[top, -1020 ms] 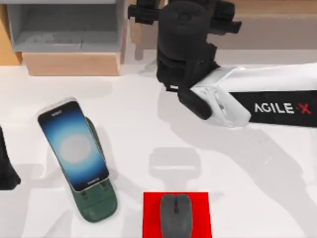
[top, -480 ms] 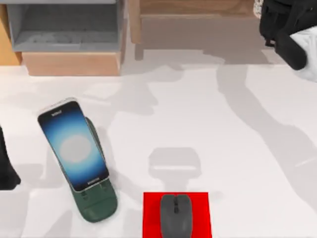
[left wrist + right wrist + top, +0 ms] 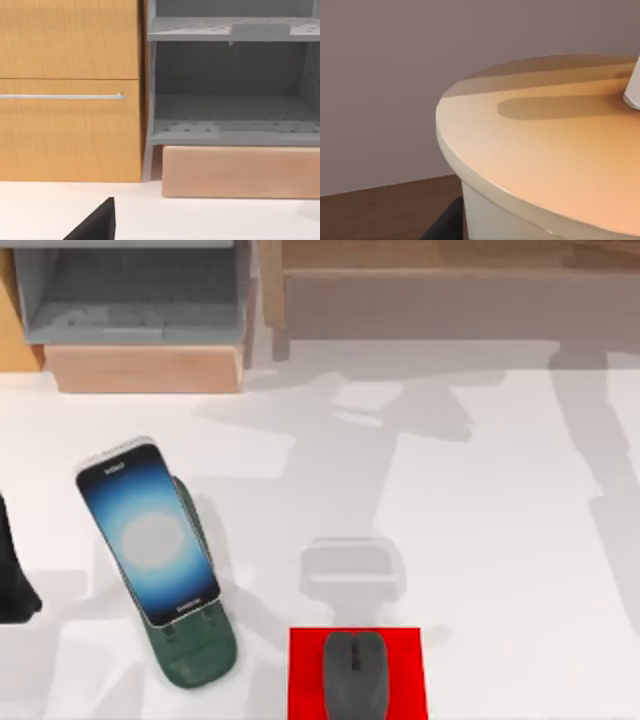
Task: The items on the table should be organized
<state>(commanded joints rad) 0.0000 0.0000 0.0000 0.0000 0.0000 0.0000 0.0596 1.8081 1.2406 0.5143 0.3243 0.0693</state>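
Bubble-tea cup [image 3: 540, 165]: seen at very close range in the right wrist view, tan lid uppermost, base of the white straw [image 3: 632, 90] at the lid's far side. A wooden surface lies beyond the cup with a plain wall behind it. The right hand's state cannot be told, nor whether the cup rests on the wood or is carried.

Smartphone [image 3: 148, 530]: screen lit, leaning on the dark green phone stand [image 3: 192, 650], which sits on the worktop [image 3: 500, 540] well to the left of the red mat [image 3: 357, 674].

Computer mouse [image 3: 354, 674]: resting squarely on the red mat, near the worktop's front edge.

Shelf unit [image 3: 130, 310]: wood and grey, along the back of the worktop beyond the phone stand. The left wrist view faces its grey compartments and the wooden drawer front beside them.

Left arm: a dark part of it [image 3: 15, 575] shows at the worktop's left edge, beside the phone stand, apparently parked. Whether the left hand is released or clenched cannot be told.

Assessment: phone and mouse appear placed; the cup looks like the item in hand. To finish well, the cup should be kept upright, lowered until its base seats flat on the wood, released only then, and the hand drawn away clear of the straw.
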